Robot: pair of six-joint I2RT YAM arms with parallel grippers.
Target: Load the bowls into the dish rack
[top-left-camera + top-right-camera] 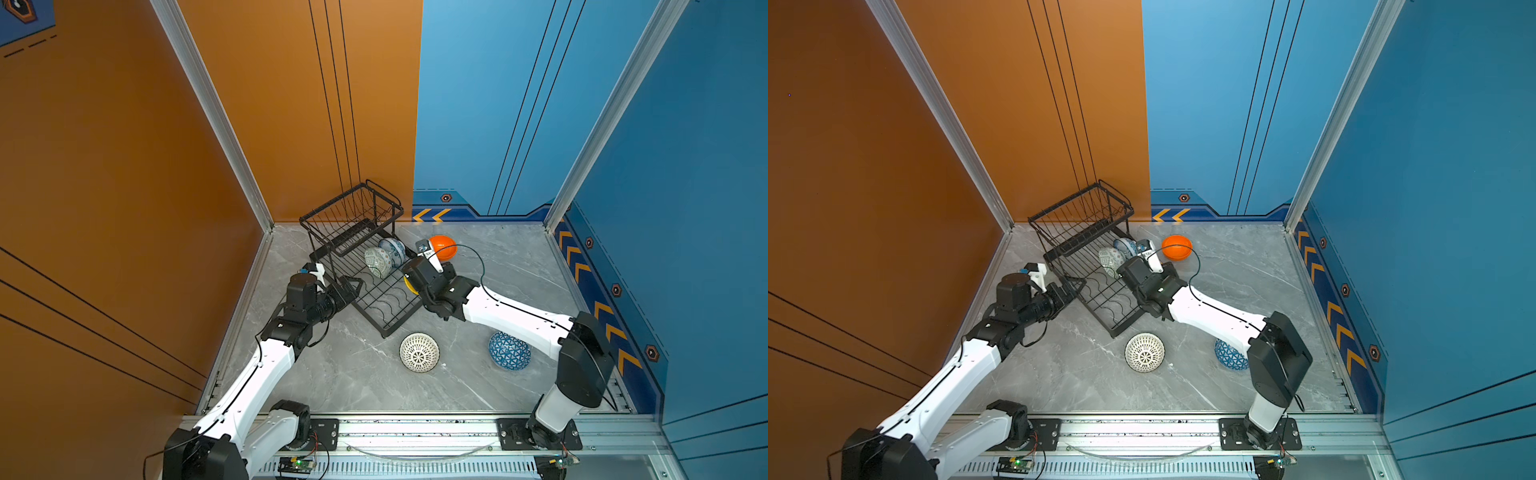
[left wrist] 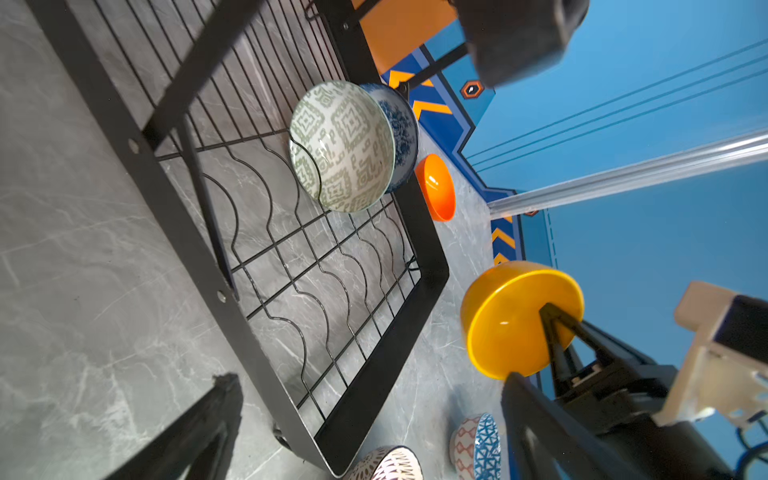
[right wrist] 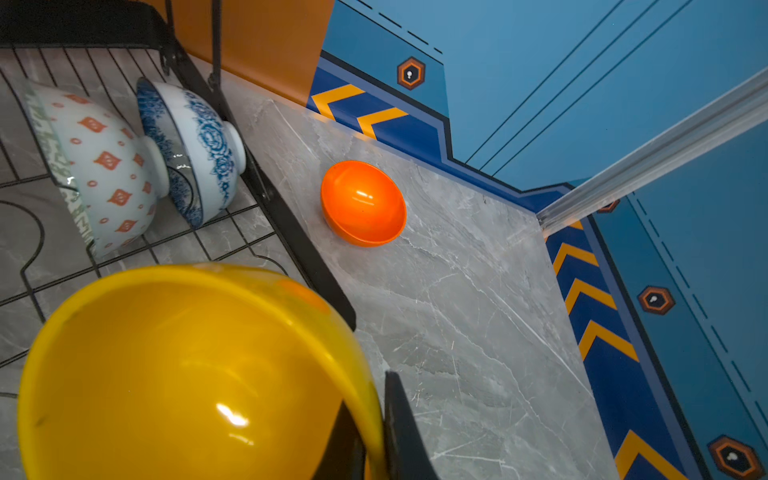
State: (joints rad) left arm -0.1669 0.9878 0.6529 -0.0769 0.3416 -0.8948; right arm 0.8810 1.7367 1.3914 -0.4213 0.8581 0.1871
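Right gripper (image 2: pixel 552 318): clamping the yellow bowl (image 2: pixel 509 320) by its rim at the long edge of the dish rack (image 2: pixel 424 232).
Left gripper (image 1: pixel 352 287): hanging spread wide beside the opposite long edge.

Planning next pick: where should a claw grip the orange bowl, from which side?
Pinch the rim of the orange bowl, one finger inside, one outside, from above on the edge away from the dish rack. It sits open side up, apart from the rack, and its glossy round wall would likely slip from an outside squeeze. The right claw holds the yellow bowl that way.
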